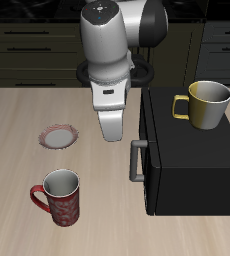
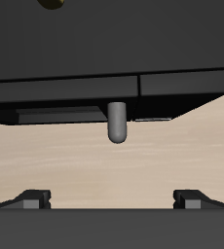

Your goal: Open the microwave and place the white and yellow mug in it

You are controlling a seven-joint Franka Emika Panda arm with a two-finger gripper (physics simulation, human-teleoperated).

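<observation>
The black microwave (image 1: 192, 160) stands on the table with its door closed and its grey bar handle (image 1: 137, 161) facing the middle of the table. On its top, toward the back, the white and yellow mug (image 1: 209, 103) stands upright. My gripper (image 1: 114, 138) hangs left of the handle and a little behind it, in front of the microwave's door. In the wrist view the gripper (image 2: 112, 199) is open, fingertips (image 2: 31, 199) wide apart and empty. The handle (image 2: 118, 119) shows end-on ahead of them, against the microwave (image 2: 104, 49).
A red patterned mug (image 1: 60, 196) stands upright near the table's front edge. A small round grey plate with a red rim (image 1: 58, 136) lies farther back. Dark cabinets run behind the table.
</observation>
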